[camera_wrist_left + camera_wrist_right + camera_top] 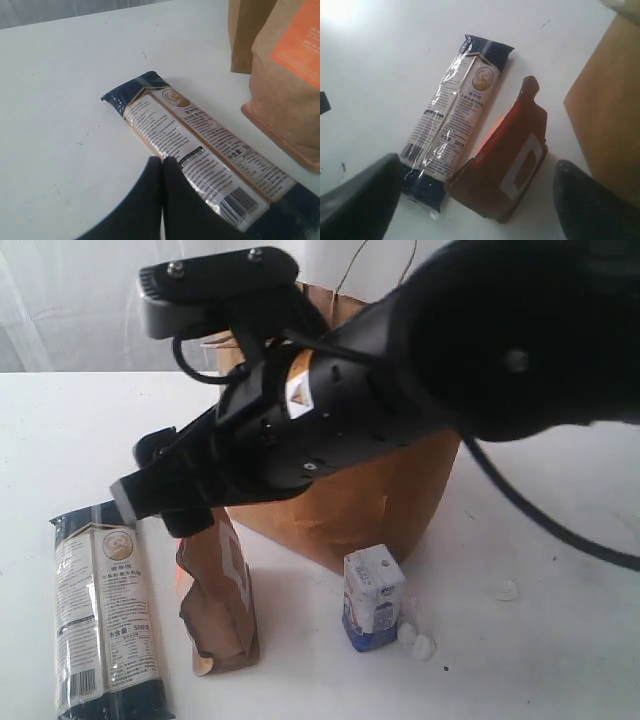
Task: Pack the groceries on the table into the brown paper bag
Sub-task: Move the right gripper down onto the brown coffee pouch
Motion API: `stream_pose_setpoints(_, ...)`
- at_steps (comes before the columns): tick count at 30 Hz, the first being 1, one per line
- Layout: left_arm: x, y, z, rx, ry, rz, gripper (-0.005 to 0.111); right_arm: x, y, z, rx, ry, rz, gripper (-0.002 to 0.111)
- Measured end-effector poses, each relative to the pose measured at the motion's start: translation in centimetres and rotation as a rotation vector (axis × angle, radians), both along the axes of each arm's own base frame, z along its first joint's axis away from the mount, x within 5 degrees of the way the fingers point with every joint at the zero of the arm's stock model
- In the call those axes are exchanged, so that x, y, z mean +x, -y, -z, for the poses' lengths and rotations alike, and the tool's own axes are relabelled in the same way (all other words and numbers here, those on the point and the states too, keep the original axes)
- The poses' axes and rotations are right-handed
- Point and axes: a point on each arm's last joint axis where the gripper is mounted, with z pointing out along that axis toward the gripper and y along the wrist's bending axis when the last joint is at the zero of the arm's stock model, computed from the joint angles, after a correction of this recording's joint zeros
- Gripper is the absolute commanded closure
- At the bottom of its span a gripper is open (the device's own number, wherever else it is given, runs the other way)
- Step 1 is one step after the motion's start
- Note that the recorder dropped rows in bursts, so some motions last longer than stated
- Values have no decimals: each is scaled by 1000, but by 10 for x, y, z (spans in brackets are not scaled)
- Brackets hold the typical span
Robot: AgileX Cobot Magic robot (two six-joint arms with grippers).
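Note:
The long dark-blue noodle packet (105, 610) (190, 150) (452, 115) lies flat on the white table (60, 430). Right beside it is the brown-orange pouch (220, 600) (290, 90) (507, 165). The small white-blue carton (373, 598) stands in front of the brown paper bag (370, 490) (247, 30) (610, 110). My right gripper (150, 480) (477, 200) reaches across and hangs open above the pouch, holding nothing. My left gripper (162, 159) is shut and empty in the air to the left of the packet. The bottle, jar and can are out of view.
Small white crumbs (415, 640) lie by the carton, with another (508, 590) farther right. The black right arm (480, 340) crosses in front of the bag's top and hides its opening. Bare tabletop (65, 100) stretches left of the noodle packet.

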Motion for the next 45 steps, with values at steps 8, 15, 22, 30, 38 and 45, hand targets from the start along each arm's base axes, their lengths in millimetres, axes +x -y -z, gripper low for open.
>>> stream_pose_setpoints(8, 0, 0, 0, 0, 0, 0, 107, 22, -32, 27, -86, -61, 2, 31)
stream_pose_setpoints(15, 0, 0, 0, 0, 0, 0, 107, 38, -55, 57, -146, -103, 2, 31)
stream_pose_setpoints(22, 0, 0, 0, 0, 0, 0, 107, 42, -61, 88, -238, -167, 2, 47)
stream_pose_setpoints(30, 0, 0, 0, 0, 0, 0, 107, 42, -61, 90, -244, -171, 2, 108)
stream_pose_setpoints(38, 0, 0, 0, 0, 0, 0, 107, 41, -60, 83, -228, -160, 2, 108)
stream_pose_setpoints(45, 0, 0, 0, 0, 0, 0, 107, 39, -56, 68, -193, -136, 2, 108)
